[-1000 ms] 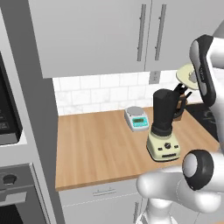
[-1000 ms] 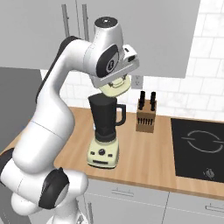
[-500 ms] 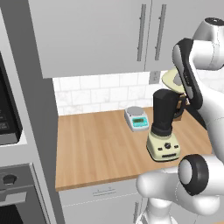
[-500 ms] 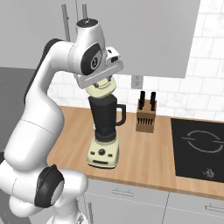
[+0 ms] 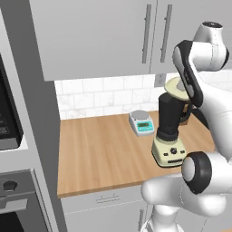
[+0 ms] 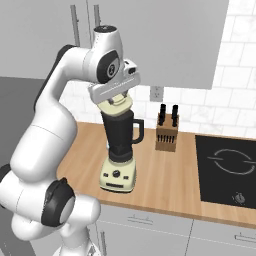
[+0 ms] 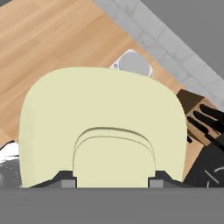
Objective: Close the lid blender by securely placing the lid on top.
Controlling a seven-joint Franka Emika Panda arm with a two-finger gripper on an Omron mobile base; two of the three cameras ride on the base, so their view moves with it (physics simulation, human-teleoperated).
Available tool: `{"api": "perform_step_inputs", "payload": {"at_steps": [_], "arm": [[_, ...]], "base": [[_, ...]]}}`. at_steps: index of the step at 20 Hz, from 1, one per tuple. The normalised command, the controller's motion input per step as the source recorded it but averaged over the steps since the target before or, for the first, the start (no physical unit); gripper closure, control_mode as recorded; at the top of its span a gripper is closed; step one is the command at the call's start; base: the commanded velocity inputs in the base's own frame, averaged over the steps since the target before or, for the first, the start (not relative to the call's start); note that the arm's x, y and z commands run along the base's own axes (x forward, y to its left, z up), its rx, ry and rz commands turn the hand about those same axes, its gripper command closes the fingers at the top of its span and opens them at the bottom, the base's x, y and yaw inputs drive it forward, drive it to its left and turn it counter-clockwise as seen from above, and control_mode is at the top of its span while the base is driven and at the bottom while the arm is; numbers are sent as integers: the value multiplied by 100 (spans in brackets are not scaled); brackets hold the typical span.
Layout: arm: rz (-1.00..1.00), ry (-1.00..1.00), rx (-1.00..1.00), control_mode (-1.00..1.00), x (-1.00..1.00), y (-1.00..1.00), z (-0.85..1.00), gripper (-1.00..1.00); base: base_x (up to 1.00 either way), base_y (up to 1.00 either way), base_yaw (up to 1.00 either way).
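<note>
The blender (image 5: 169, 131) stands on the wooden counter, a dark jar (image 6: 120, 134) on a cream-yellow base (image 6: 118, 175) with a black dial. My gripper (image 6: 117, 99) is shut on the lid (image 6: 114, 106), a pale cream disc held by its raised knob. It hangs slightly tilted right over the jar's rim, very close to it; whether they touch I cannot tell. In the left base view the lid (image 5: 176, 89) hovers at the jar's top. In the hand view the lid (image 7: 105, 109) hides the jar, and my gripper (image 7: 112, 180) clamps its knob.
A grey kitchen scale (image 5: 141, 122) sits behind and left of the blender, also in the hand view as the scale (image 7: 134, 64). A knife block (image 6: 166, 133) stands right of the jar, and a black cooktop (image 6: 227, 170) lies beyond it. Wall cabinets (image 5: 113, 36) hang above.
The arm has carried the lid sideways from beside the jar to over it and lowered it slightly toward the rim. The blender has not moved.
</note>
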Motion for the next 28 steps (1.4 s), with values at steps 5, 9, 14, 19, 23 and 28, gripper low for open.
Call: {"api": "perform_step_inputs", "payload": {"at_steps": [5, 9, 14, 19, 23, 28], "arm": [[13, 16, 0, -100, 13, -1, -2, 100], [5, 4, 0, -100, 0, 16, -13, 100], [4, 3, -7, -100, 0, 8, -40, 100], [5, 1, -9, -100, 8, 3, -24, 100], [3, 1, -1, -100, 14, 0, -8, 100], [1, 0, 1, -100, 20, -1, 0, 100]], "base": [[0, 0, 0], [0, 0, 0], [0, 0, 0], [0, 0, 0], [0, 0, 0], [0, 0, 0]]}}
